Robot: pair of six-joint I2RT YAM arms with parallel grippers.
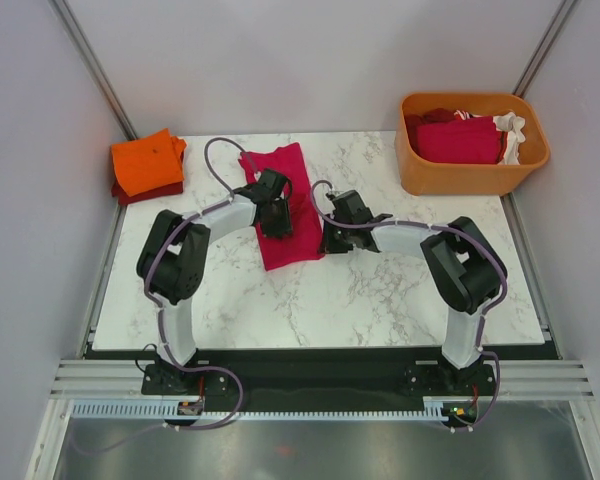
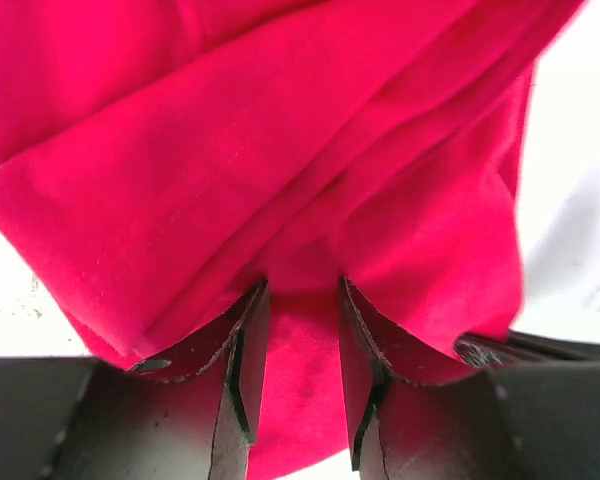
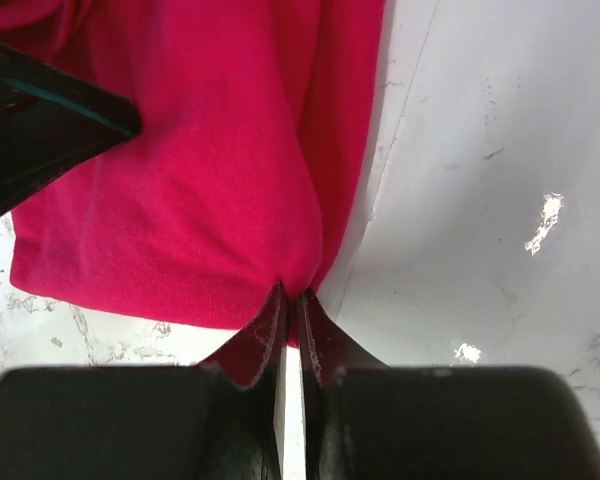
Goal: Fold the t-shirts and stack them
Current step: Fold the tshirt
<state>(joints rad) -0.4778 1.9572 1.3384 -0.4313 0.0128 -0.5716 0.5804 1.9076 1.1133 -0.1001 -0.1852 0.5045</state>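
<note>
Tension is the thing to mind: the crimson-pink shirt (image 1: 292,250), a long strip lying mid-desk (image 1: 360,300), is pinched by the right arm only. The left end effector (image 1: 275,215) is part open over it, holding nothing, and the right end effector (image 1: 328,238) is closed tight on its near right edge. Once the left has a grip too, carrying both level and together should land the fold square. Open marble lies toward the near edge. The folded orange shirt (image 1: 147,162) sits back left and the tub (image 1: 470,175) back right.

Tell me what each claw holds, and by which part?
Only one holds the crimson-pink t-shirt: right claw pinches its side edge, left claw holds nothing.
</note>
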